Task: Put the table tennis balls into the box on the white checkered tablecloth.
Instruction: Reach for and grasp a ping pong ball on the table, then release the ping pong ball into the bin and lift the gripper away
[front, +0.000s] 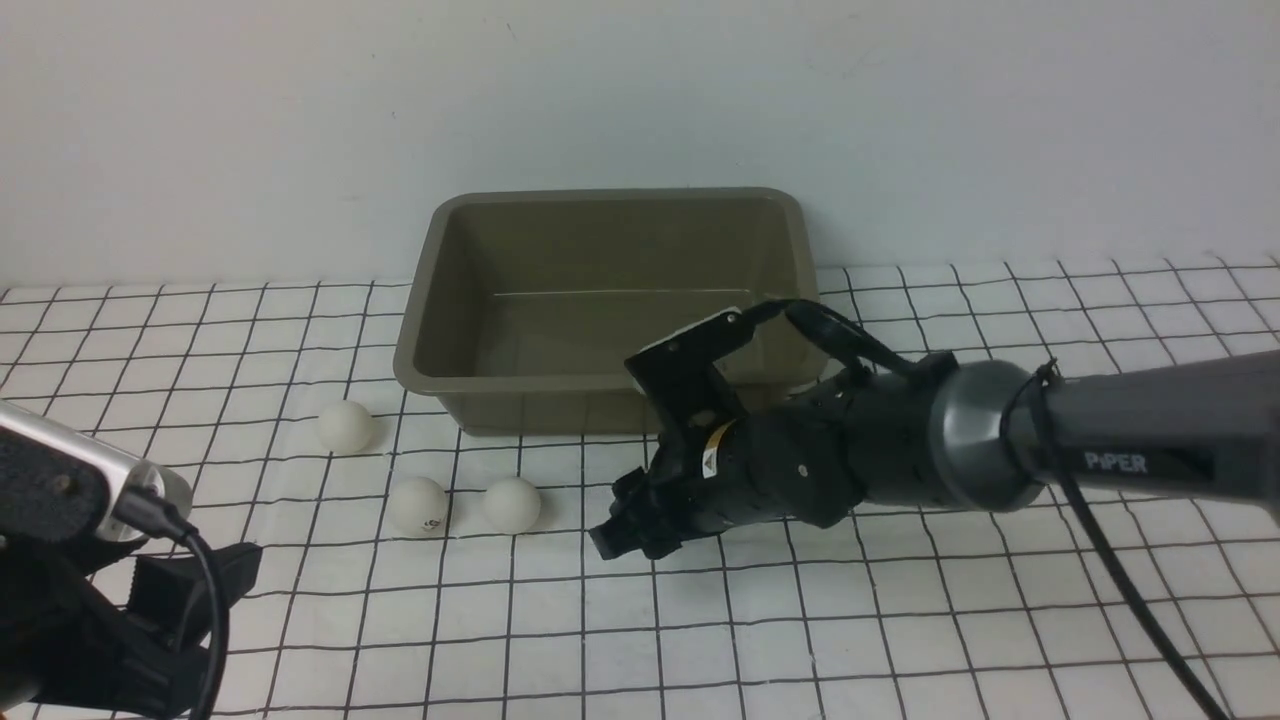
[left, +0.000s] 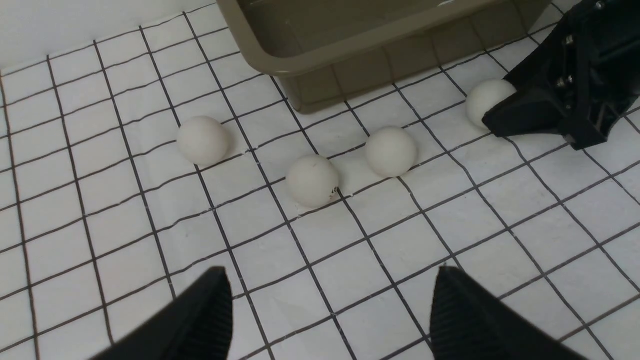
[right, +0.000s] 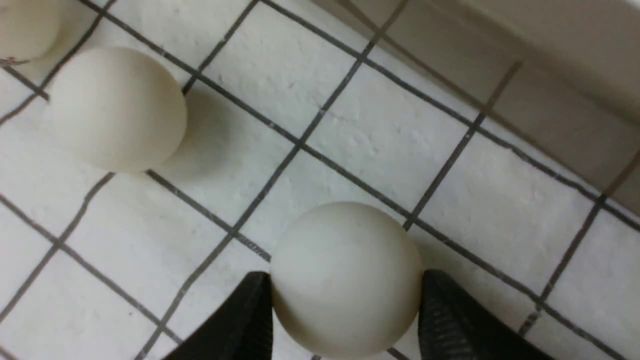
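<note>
Balls: the front view shows three, all on the cloth (front: 900, 620) outside the one box (front: 610, 196). The far ball (front: 345, 427), the marked ball (front: 418, 505) and the third ball (front: 512, 504) all lie to the left of the right gripper (front: 620, 535), the third one nearest it. The box's front wall stands just beyond those jaws, with its flared rim above the fingertips. On the near side of the jaws the cloth runs open to the frame's edge.

The left wrist view shows four balls and one box. The left gripper (left: 331, 272) has its jaws spread wide with nothing between them. Bare squares lie straight ahead of them. Beyond that open strip the far, marked and third balls form a loose row, each apart from the next. The fourth ball (left: 487, 102) sits at the right gripper's tip, near the box's front wall but not touching it. The box's rounded corner lies beyond the row.

The right wrist view shows three balls, one cut off by the frame's edge. The fourth ball sits between the right fingers (right: 240, 320), one pressed to each side, so these jaws are clamped on it. Whether it touches the cloth cannot be told. The third ball lies past the fingertips to one side, with open cloth between. The box wall runs ahead on the other side.
</note>
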